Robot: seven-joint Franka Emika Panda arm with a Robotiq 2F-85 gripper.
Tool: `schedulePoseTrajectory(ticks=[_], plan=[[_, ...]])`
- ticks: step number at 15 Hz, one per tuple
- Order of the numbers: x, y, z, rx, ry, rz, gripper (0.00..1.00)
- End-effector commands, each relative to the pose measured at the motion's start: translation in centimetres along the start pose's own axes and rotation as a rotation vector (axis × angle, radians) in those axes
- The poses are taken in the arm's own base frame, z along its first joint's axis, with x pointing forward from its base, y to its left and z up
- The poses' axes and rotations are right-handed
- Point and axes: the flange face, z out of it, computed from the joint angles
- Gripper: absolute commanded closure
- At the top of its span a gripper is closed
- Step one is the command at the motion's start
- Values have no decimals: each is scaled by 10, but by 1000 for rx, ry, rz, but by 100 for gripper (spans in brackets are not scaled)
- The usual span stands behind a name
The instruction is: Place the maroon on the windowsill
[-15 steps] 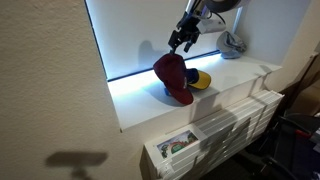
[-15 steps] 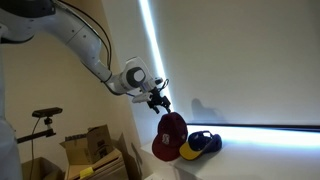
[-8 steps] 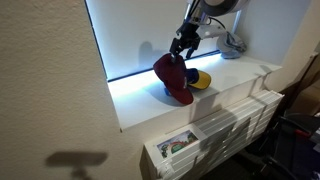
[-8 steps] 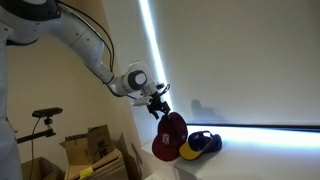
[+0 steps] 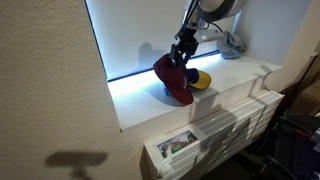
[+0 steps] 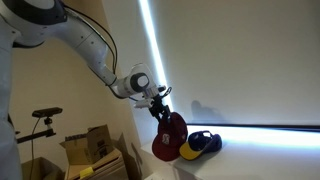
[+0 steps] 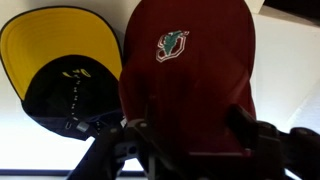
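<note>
A maroon cap [image 5: 172,78] with a small crest on it stands on the white windowsill [image 5: 140,108], leaning against a yellow and blue cap [image 5: 201,80]. Both caps show in both exterior views, the maroon cap [image 6: 168,136] beside the yellow and blue one [image 6: 201,145]. My gripper [image 5: 182,52] is around the maroon cap's top edge [image 6: 158,108]. In the wrist view the maroon cap [image 7: 186,60] fills the middle, the yellow-lined cap [image 7: 62,68] lies to its left, and my gripper [image 7: 190,135] is open with a finger on each side of the cap.
A grey object [image 5: 233,42] lies further along the sill by the bright window. A white ribbed unit [image 5: 225,125] with a colourful box [image 5: 174,146] stands below the sill. Cardboard boxes [image 6: 88,148] sit on the floor.
My gripper has come down and slightly sideways, closer to the top of the maroon cap. The caps have not moved.
</note>
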Motion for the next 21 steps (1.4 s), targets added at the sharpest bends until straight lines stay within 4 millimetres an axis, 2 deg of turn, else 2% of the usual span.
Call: schedulePoseTrajectory(ticks=[1,7,11,13,15,18,21], plan=[[-3,5,0,-7,0,8,55],[1,4,1,-15,-9,17,98],[3,2,-4,-20,-5,18,100],[4,-2,-16,-22,5,3,99],[3,-5,-48,-57,52,-37,99],[7,-13,-121,-140,236,-98,99],[9,-21,-208,-229,419,-120,99]])
